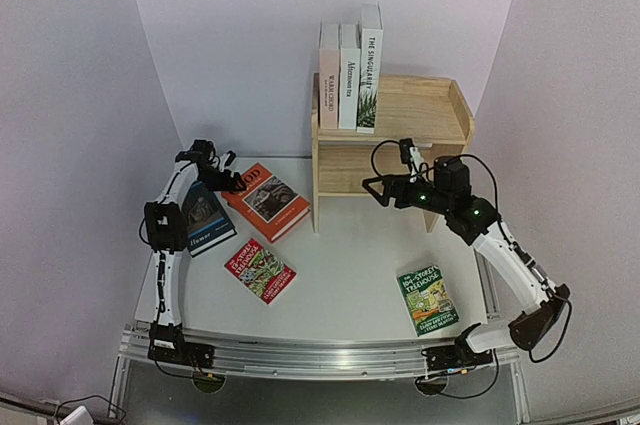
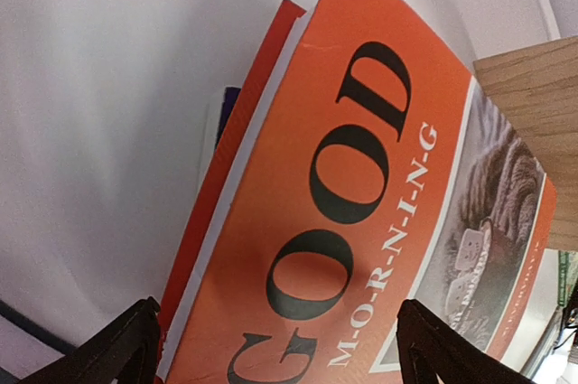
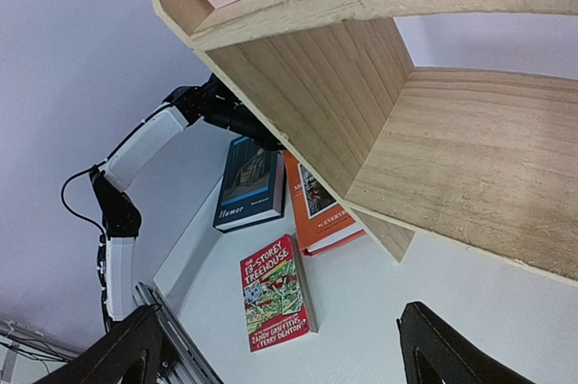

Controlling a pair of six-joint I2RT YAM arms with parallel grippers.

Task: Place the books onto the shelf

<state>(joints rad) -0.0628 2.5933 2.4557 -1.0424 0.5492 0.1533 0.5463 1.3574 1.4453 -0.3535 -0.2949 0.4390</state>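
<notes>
Hovering low over the orange "GOOD" book [image 1: 268, 201], the left gripper [image 1: 236, 181] has its jaws spread wide. In the left wrist view its two dark fingers [image 2: 117, 352] sit at the lower corners with the orange cover filling the space between them, and nothing is clamped. A red edge shows just under that cover on one side; whether it belongs to the same book cannot be told.

The orange book lies flat on the white table [image 1: 350, 265], just left of the shelf [image 1: 420, 115], near its lower left post. The blue "Humor" book [image 1: 205, 217] lies flat beside it on the left, partly hidden by the left arm [image 1: 165, 235]. Nearer the arm bases, the red illustrated book [image 1: 260, 271] lies flat, apart from the others. The green "Treehouse" book [image 1: 428, 300] lies flat on the right side, near the right arm [image 1: 510, 260].

Three books [image 1: 349, 70] stand upright, spines outward, at the left end of the shelf's top board: a pink one, a white one and a white one with palm leaves, touching side by side.

The right gripper [image 1: 373, 192] hangs in front of the shelf's lower tier, jaws wide apart and empty. The shelf boards fill the right wrist view above its fingers [image 3: 117, 357].
</notes>
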